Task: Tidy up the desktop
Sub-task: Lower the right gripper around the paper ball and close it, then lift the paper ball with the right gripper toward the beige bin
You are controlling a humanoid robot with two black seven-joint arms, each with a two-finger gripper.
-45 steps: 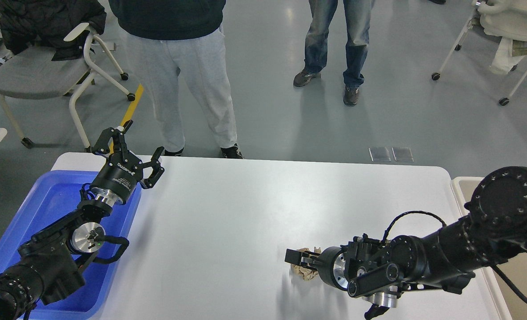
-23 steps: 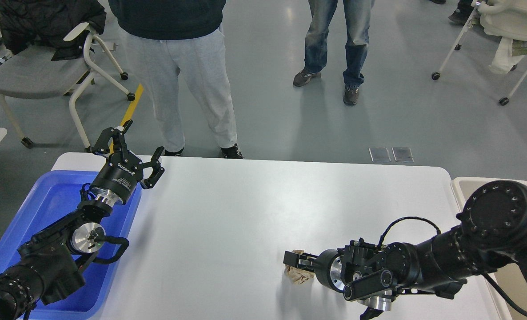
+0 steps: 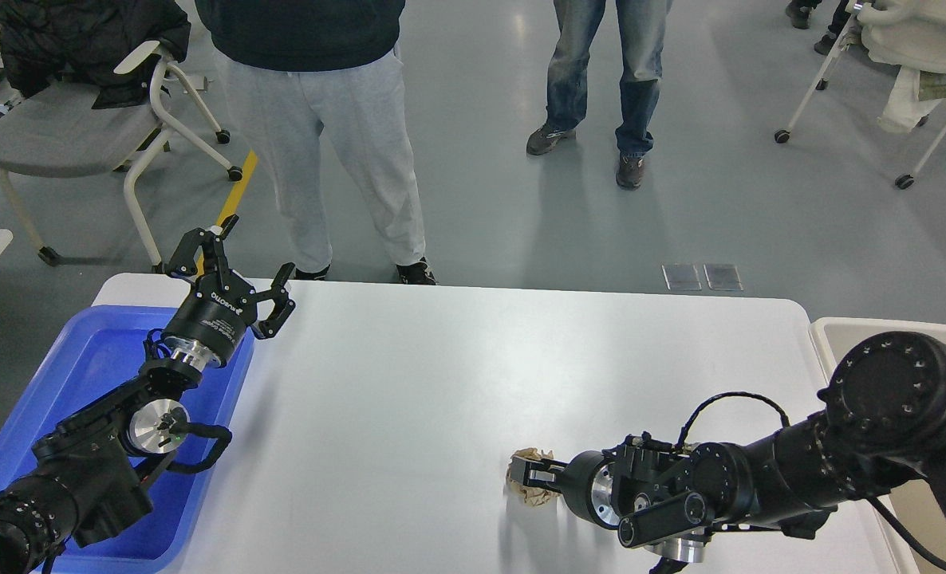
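The white desktop (image 3: 441,375) holds one crumpled brown paper ball (image 3: 530,496) near its front middle. My right gripper (image 3: 526,477) comes in low from the right and slants down toward the desktop. Its fingers are closed around the paper ball, which shows above and below the dark fingertips. My left gripper (image 3: 238,267) is open and empty. It is raised over the far right corner of the blue tray (image 3: 82,375), at the desktop's far left.
A beige tub (image 3: 828,335) stands off the desktop's right edge, partly behind my right arm. Two people (image 3: 321,159) stand just beyond the far edge. Chairs stand on the floor at the far left (image 3: 58,127) and far right (image 3: 912,48).
My right gripper has lowered and shifted slightly left, and the paper ball now sits between its fingers. My left arm has not moved.
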